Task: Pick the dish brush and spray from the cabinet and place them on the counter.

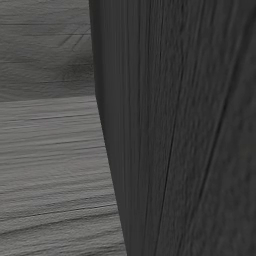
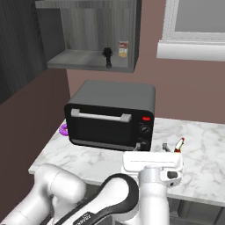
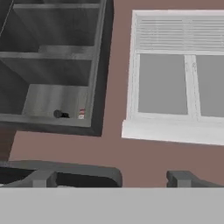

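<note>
At the bottom of the hand view my claw (image 3: 111, 178) stands wide open, holding nothing. Upper left of it, the open cabinet (image 3: 98, 65) holds the dark dish brush (image 3: 58, 114) and beside it the spray (image 3: 81, 114), both on the lowest shelf. Below them in the right base view I see the toaster oven (image 2: 112, 115) on the marble counter (image 2: 202, 154).

Open grey wall cabinet (image 2: 88, 59) (image 3: 52, 118), lowest shelf bearing a dark dish brush (image 2: 107, 56) (image 3: 58, 114) and, just beside it, a small spray (image 2: 123, 48) (image 3: 81, 114). Below, white marble counter (image 2: 66, 151) carrying a black toaster oven (image 2: 112, 116), a purple item (image 2: 64, 129) at the oven's left, a red-tipped object (image 2: 179, 144) to its right.
</note>
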Robot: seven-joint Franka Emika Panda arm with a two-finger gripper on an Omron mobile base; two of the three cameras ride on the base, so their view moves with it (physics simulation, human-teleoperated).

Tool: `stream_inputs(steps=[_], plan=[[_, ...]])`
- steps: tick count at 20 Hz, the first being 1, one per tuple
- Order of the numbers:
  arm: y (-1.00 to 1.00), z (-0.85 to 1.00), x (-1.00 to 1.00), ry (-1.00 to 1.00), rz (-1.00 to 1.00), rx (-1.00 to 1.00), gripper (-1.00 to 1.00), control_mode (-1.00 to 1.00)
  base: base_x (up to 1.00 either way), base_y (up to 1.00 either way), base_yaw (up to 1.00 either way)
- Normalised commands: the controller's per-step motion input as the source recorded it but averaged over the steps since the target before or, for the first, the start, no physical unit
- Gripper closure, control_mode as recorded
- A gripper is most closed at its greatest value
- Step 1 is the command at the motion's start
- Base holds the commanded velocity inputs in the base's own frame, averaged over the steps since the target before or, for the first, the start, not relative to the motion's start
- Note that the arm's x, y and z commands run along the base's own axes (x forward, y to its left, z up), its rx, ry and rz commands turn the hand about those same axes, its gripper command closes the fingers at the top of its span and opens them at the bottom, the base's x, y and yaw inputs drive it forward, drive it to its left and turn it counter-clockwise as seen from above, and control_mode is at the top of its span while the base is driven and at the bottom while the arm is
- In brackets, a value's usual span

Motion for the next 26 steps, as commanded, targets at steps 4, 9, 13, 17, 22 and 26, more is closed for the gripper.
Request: stream_inputs(steps=[4, 9, 13, 17, 22, 26], plan=[[0.6, 0.5, 0.0, 0.3, 0.0, 0.06, -1.0, -1.0, 0.0, 0.0, 0.0], [0.55, 0.43, 0.0, 0.39, 0.0, 0.04, -1.0, -1.0, 0.0, 0.0, 0.0], [0.51, 0.42, -0.04, 0.42, 0.0, 0.04, -1.0, -1.0, 0.0, 0.0, 0.0], [0.46, 0.6, -0.13, 0.34, 0.01, 0.04, -1.0, -1.0, 0.0, 0.0, 0.0], [0.42, 0.54, -0.1, 0.29, 0.03, 0.03, -1.0, -1.0, 0.0, 0.0, 0.0], [0.34, 0.49, 0.0, 0.21, 0.04, 0.06, -1.0, -1.0, 0.0, 0.0, 0.0]])
